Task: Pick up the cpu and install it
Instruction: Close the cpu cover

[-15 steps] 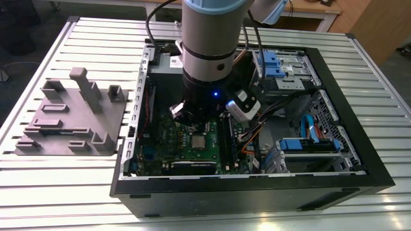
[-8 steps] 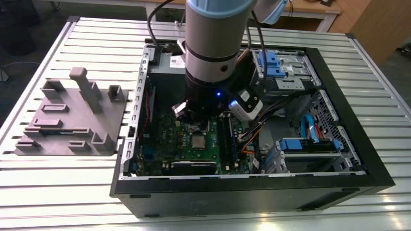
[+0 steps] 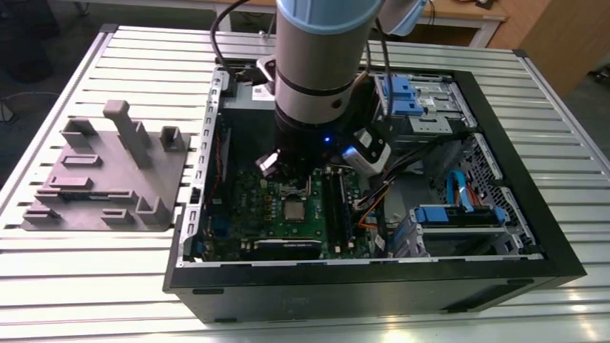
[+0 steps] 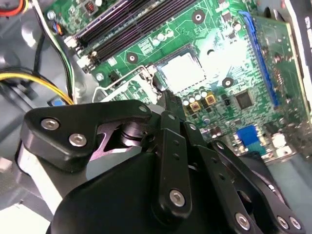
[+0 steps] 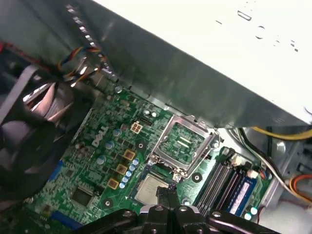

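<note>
The exterior view is evenly lit from above; the slatted table [image 3: 86,286] reflects softly, while the case interior [image 3: 429,214] sits in shadow under the arm. In the second wrist view, glare washes out the cpu [image 4: 183,70] (surface detail is lost). The first wrist view shows an overexposed white panel [image 5: 219,44] and a blurred fan [image 5: 34,126].

Open black computer case [image 3: 533,214] sat on slatted metal table [image 3: 96,286]; grey fixture block [image 3: 105,179] lay beside it, on exterior view's left.
</note>
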